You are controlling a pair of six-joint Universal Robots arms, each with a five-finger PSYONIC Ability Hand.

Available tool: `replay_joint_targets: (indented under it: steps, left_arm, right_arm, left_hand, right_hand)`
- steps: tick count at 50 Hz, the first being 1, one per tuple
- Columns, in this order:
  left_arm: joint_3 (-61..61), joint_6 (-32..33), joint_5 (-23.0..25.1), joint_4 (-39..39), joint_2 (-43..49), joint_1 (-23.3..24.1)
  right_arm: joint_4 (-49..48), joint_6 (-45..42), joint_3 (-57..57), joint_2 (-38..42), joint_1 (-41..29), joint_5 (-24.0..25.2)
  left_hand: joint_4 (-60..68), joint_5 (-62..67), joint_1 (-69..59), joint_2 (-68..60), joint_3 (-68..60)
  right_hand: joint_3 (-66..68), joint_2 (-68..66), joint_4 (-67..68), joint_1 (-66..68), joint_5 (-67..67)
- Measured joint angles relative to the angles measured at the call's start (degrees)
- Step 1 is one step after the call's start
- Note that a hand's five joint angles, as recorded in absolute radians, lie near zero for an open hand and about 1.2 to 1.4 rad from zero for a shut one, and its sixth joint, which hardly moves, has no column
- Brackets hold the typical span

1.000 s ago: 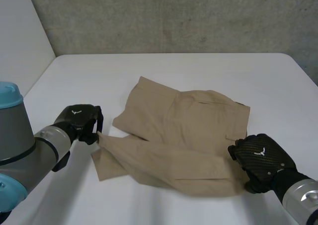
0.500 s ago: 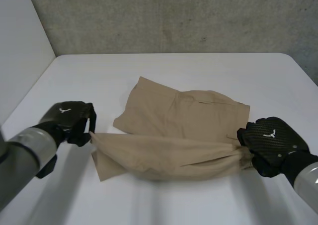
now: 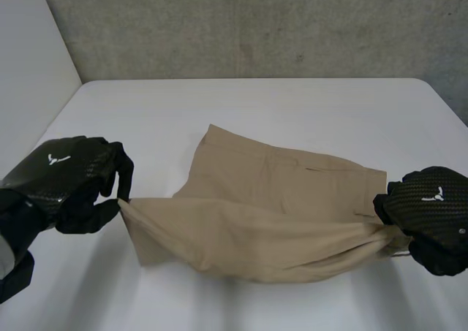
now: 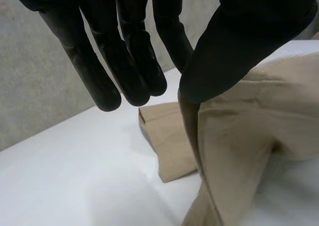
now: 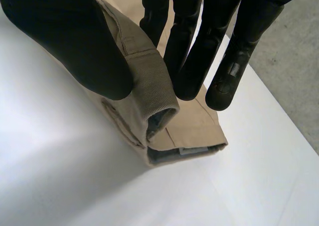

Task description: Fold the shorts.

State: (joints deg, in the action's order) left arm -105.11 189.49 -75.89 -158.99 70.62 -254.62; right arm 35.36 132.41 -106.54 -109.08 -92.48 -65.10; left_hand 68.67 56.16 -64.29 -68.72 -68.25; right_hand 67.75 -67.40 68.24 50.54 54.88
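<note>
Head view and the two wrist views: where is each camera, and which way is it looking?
Head view: between and behind the arms, looking down at the white table; left hand and right hand hold the shorts by opposite ends.
Left wrist view: on the left wrist, looking along the palm; its fingers and thumb pinch the cloth.
Right wrist view: on the right wrist, looking along the palm; fingers and thumb pinch the waistband.
Shared: all three show shorts and table.
</note>
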Motion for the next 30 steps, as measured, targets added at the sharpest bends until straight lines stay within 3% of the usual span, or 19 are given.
replay_joint_targets:
  steps: [8,13,22,30]
  left_arm:
    - [3.5,0.0,-0.3,-10.5,12.4,0.2]
    - [9.5,-0.1,-0.9,-16.3,22.1,1.8]
    - [30.6,1.5,-5.4,-20.7,46.6,7.8]
    - [48.4,8.9,-7.6,-26.8,64.9,10.3]
  right_arm:
    - [-7.2,2.1,1.7,11.6,4.2,4.4]
    - [-11.0,5.5,5.4,20.6,4.6,4.4]
    - [-17.9,13.0,16.6,35.6,3.3,0.4]
    - [-23.4,16.0,30.3,48.9,-2.9,-7.3]
  left_hand:
    - [0.0,0.0,0.0,0.0,0.0]
    - [0.0,0.0,0.0,0.0,0.0]
    - [0.0,0.0,0.0,0.0,0.0]
    - [0.0,0.0,0.0,-0.1,-0.1]
  right_hand:
    - [0.0,0.0,0.0,1.5,0.0]
    - [0.0,0.0,0.0,1.5,0.5]
    - [0.0,-0.2,0.0,1.5,1.3]
    - [0.0,-0.2,0.0,1.5,1.6]
